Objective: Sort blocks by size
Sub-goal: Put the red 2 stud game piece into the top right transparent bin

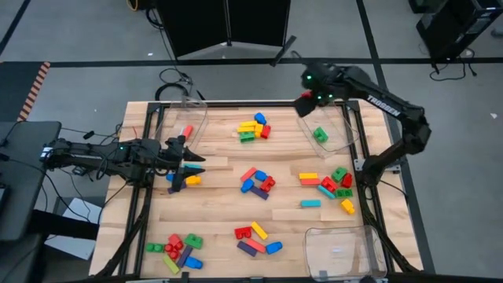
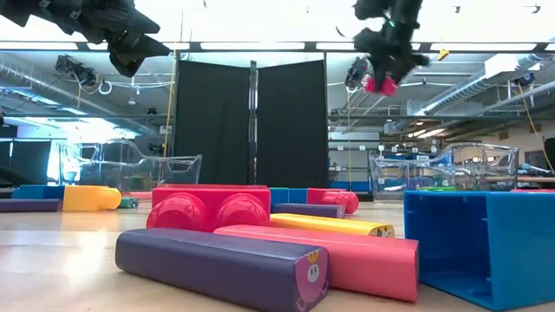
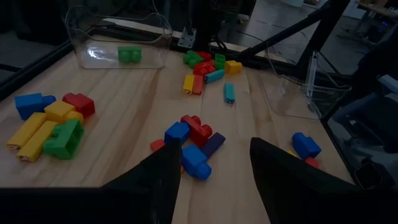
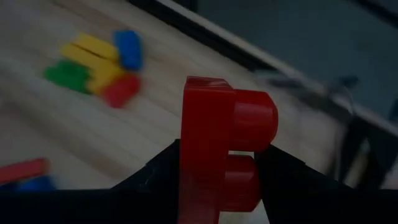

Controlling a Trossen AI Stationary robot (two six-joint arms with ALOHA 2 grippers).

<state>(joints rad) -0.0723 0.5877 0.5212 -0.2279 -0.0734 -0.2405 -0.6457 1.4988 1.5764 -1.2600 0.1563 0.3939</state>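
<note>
Many coloured blocks lie in clusters on the wooden table. My right gripper is high over the table's far edge, beside the far right clear bin, and is shut on a red brick; the brick also shows in the low view. A green block lies in that bin. My left gripper is open and empty above a small cluster of blocks at the left. In the left wrist view its fingers stand apart over the table. My right gripper pinches the red brick between its two fingers, low on its two opposite sides. The brick sticks out past the fingertips, its two round studs facing sideways. It is lifted clear, high above the table.
A clear bin at the far left holds a red block. Another clear bin stands at the near right. Block clusters lie at the far middle, the centre, the right and the near edge.
</note>
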